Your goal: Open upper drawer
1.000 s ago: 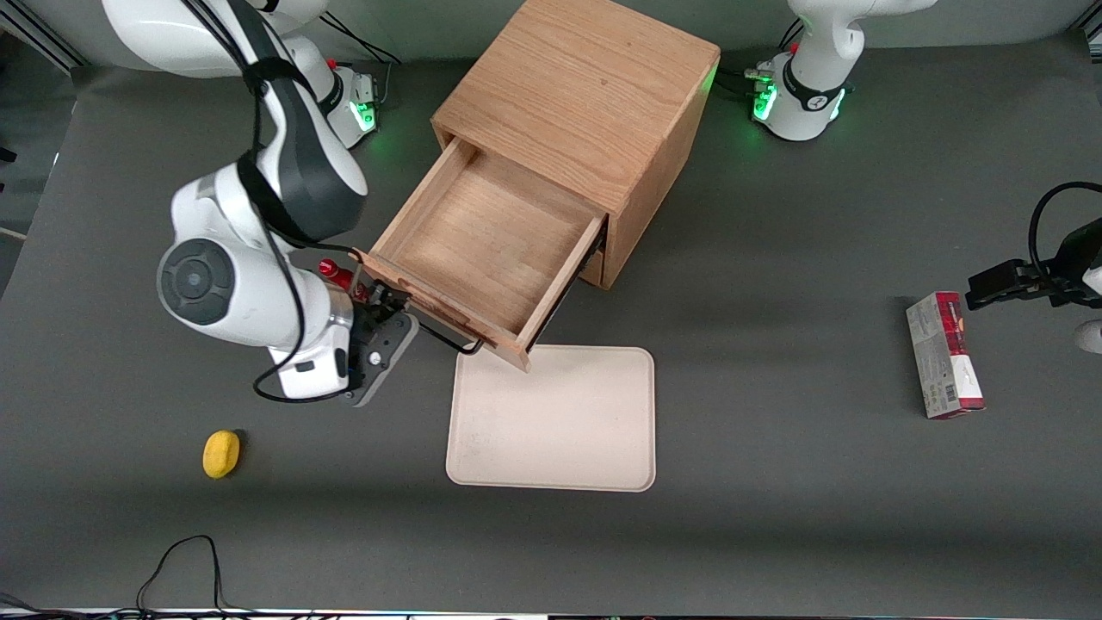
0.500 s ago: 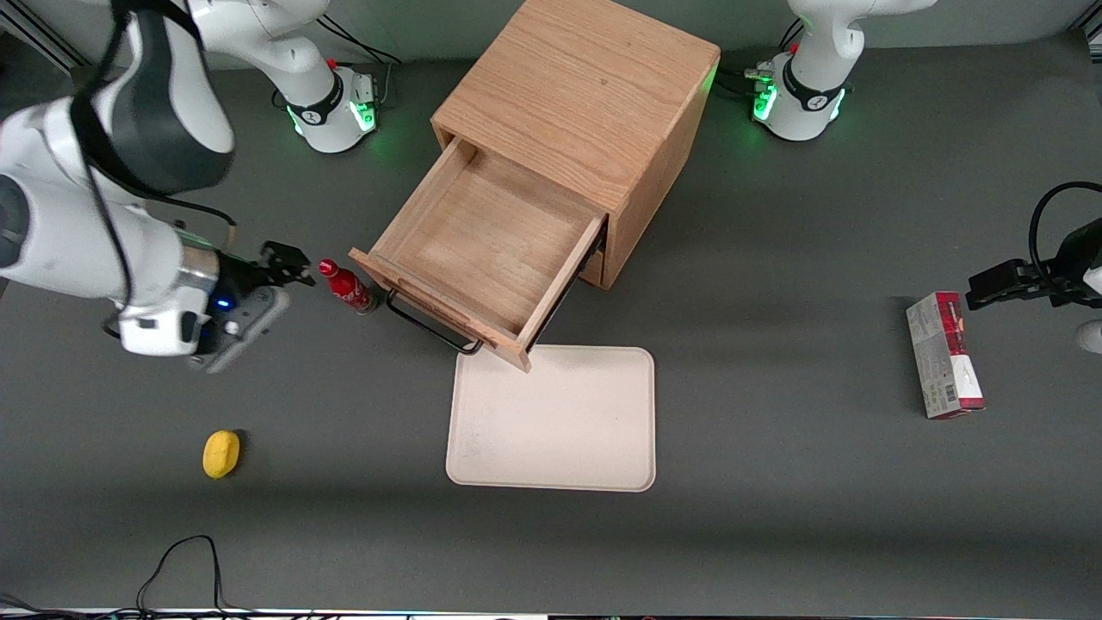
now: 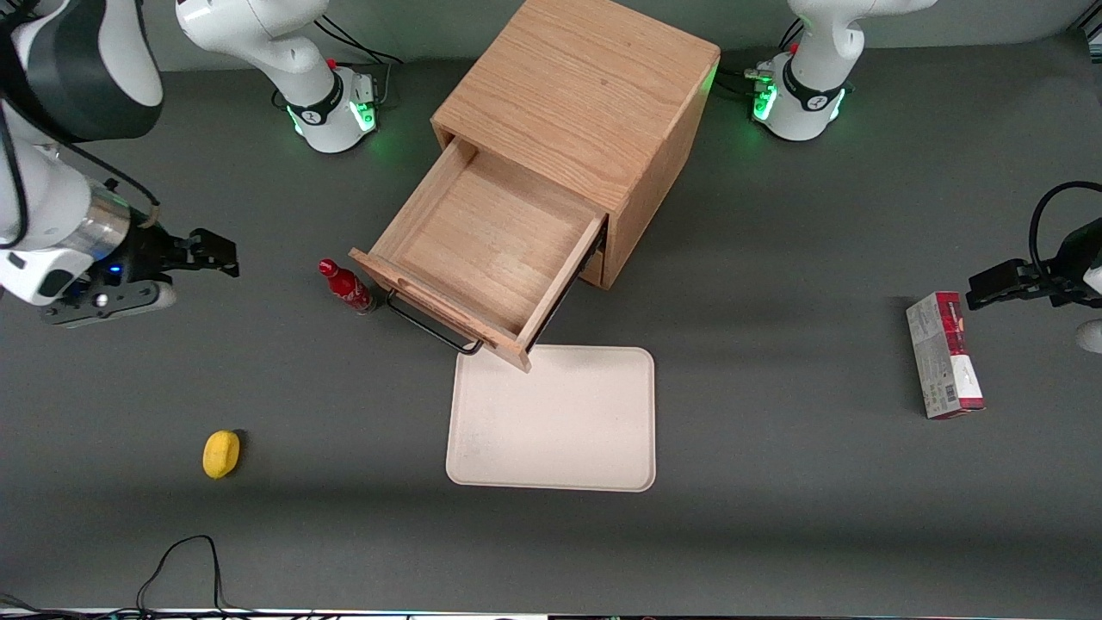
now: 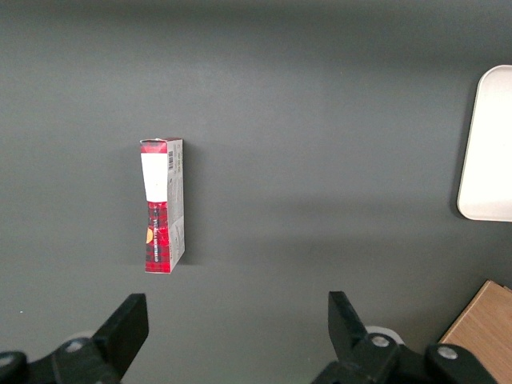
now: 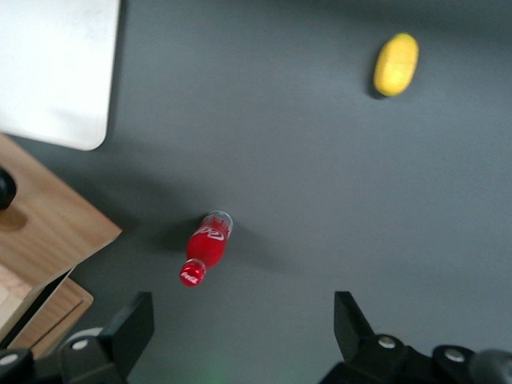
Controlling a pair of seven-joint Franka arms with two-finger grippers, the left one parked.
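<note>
The wooden cabinet [image 3: 585, 95] stands at the middle of the table. Its upper drawer [image 3: 491, 245] is pulled well out, and its shallow tray body is bare inside. The dark bar handle [image 3: 430, 327] runs along the drawer front, and nothing touches it. A corner of the drawer front [image 5: 56, 228] also shows in the right wrist view. My gripper [image 3: 219, 254] hangs open above the table, well off toward the working arm's end and apart from the drawer. In the wrist view the gripper [image 5: 242, 320] has nothing between its fingers.
A small red bottle [image 3: 346, 287] [image 5: 206, 246] stands upright beside the drawer's front corner, between drawer and gripper. A beige tray [image 3: 551, 418] lies in front of the drawer. A yellow lemon [image 3: 221, 453] lies nearer the front camera. A red box [image 3: 944, 353] lies toward the parked arm's end.
My gripper has left the handle and drawn far back toward the working arm's end of the table. The red bottle is now uncovered. The drawer stays pulled out.
</note>
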